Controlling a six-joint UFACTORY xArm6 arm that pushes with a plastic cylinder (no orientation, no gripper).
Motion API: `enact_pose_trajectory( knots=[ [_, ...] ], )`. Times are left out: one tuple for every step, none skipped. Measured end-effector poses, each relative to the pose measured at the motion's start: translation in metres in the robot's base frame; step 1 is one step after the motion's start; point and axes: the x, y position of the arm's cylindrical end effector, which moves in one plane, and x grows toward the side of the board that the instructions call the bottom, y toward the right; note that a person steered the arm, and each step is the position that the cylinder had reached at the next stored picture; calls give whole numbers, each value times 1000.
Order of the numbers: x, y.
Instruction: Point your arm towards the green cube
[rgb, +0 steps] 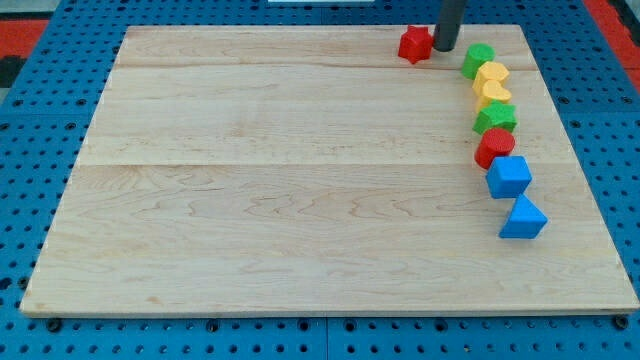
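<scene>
Where the wooden board meets the view's top edge, my tip — the lower end of a straight dark rod, which carries no jaws to open or close — stands just to the right of a red star-shaped block, touching it or nearly so. Along the board's right side, seven further blocks form a curved chain running from the view's top toward its bottom. At the head of the chain lies a green block with a rounded outline, a short way right of and below my tip but apart from it. Next come a yellow heart-shaped block and a second yellow block, pressed together. Below them sits the green cube-like block — fourth in the chain, wedged between the lower yellow block and a red rounded block. My tip is well apart from this green block, up and to its left. A blue cube follows the red one, and a blue triangular block closes the chain nearest the view's bottom. A blue perforated table surrounds the board on all sides.
</scene>
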Motion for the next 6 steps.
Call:
enact_pose_trajectory(
  knots=[
    [-7, -30],
    [-8, -58],
    [-12, -26],
    [-18, 42],
    [-16, 81],
    [-1, 100]
  ],
)
